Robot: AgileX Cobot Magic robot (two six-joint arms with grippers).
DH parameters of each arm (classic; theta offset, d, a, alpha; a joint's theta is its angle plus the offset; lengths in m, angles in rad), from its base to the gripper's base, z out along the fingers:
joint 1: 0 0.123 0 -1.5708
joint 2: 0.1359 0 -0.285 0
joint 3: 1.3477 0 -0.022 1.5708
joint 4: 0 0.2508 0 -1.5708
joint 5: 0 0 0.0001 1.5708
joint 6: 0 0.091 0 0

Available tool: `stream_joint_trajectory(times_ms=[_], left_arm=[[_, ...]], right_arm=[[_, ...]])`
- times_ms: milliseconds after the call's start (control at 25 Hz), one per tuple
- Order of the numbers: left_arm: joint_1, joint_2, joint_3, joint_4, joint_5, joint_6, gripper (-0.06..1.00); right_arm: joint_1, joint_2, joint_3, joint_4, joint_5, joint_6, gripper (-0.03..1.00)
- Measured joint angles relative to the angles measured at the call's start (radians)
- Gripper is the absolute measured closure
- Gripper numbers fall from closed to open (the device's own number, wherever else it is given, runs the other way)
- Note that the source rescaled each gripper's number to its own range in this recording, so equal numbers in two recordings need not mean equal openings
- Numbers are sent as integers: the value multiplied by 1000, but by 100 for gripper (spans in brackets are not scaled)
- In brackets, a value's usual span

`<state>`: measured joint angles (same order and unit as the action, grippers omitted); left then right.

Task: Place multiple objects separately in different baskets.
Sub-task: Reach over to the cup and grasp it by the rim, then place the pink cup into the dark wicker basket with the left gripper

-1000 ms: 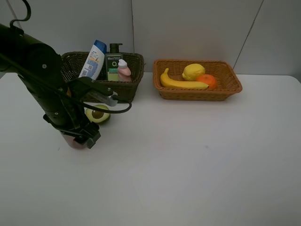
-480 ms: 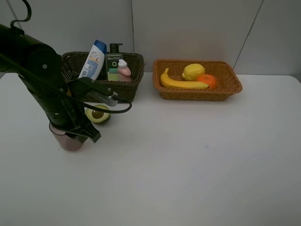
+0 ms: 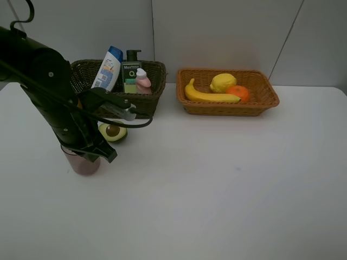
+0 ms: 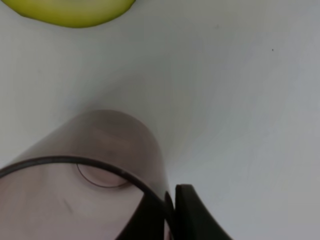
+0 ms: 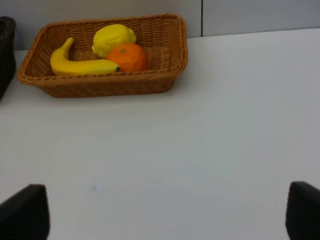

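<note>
My left gripper (image 3: 89, 153) is shut on the rim of the translucent mauve cup (image 3: 81, 162), which is upright at the table. In the left wrist view its fingers (image 4: 187, 212) pinch the cup wall (image 4: 100, 145). The halved avocado (image 3: 113, 131) lies just beyond the cup, in front of the dark basket (image 3: 154, 95), and shows at the edge of the left wrist view (image 4: 70, 12). That basket holds the white blue-capped bottle (image 3: 107, 67), the green pump bottle (image 3: 131, 73) and the pink bottle (image 3: 143, 81). The orange-tan basket (image 3: 227, 107) holds the banana (image 3: 209, 96), lemon (image 3: 223, 82) and orange (image 3: 238, 93). My right gripper (image 5: 162, 212) is open and empty.
The right wrist view shows the orange-tan basket (image 5: 105, 87) with the banana (image 5: 80, 66), lemon (image 5: 114, 38) and orange (image 5: 129, 56) some way ahead of it. The right arm is out of the exterior view. A grey wall (image 3: 227, 32) stands behind the baskets.
The left gripper has closed, and the cup, partly hidden under the gripper, still stands upright in about the same place.
</note>
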<state>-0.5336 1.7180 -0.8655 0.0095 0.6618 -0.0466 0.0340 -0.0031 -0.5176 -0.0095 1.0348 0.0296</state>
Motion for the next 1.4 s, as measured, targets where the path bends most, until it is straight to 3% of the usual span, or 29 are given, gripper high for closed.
stream_joint_trajectory(times_ms=[560,920,1400], left_arm=[[0,-8,0,-9,30,-5,94],[0,-73,-72,-15,188,-20,94],[20,-81,-309,9,426,-23,94]], right_arm=[[0,0,0,0,0,0,-3],[0,0,0,0,0,0,-3],[0,0,0,0,0,0,-3]])
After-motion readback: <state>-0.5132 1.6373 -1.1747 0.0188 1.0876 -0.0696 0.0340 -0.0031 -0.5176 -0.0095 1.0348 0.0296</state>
